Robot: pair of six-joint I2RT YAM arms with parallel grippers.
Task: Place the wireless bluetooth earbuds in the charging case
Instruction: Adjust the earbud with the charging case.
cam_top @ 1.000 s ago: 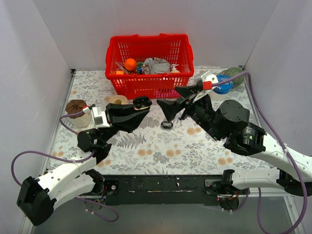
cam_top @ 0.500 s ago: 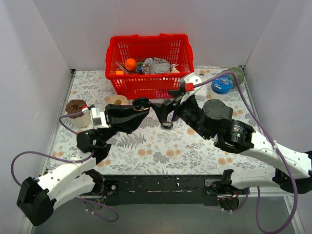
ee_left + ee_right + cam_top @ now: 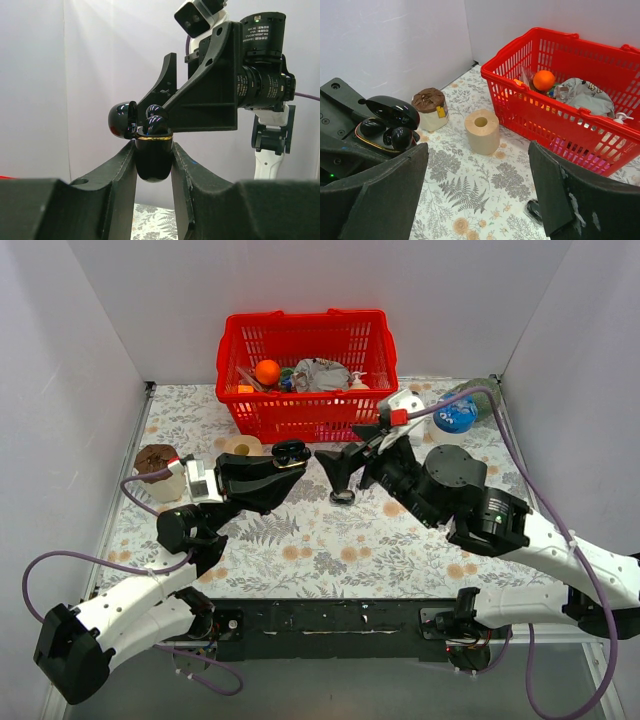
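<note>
The left claw (image 3: 153,150) is clenching the case (image 3: 154,167) by its lower half, holding it up off the desk (image 3: 330,540). The case is held with its long axis roughly level and its mouth facing up, the lid (image 3: 121,120) hanging open to one side. A bud (image 3: 400,137) is sitting in one well. Whether the other well is filled I cannot tell.

The right claw (image 3: 477,165) is spread wide and gripping nothing, hovering just beside the case. Below it a small black object is lying on the floral-patterned desk.

Farther out a tape roll (image 3: 481,131), a brown-lidded jar (image 3: 430,107) and a red basket (image 3: 305,360) are standing, and white walls (image 3: 90,360) are closing in three sides.
</note>
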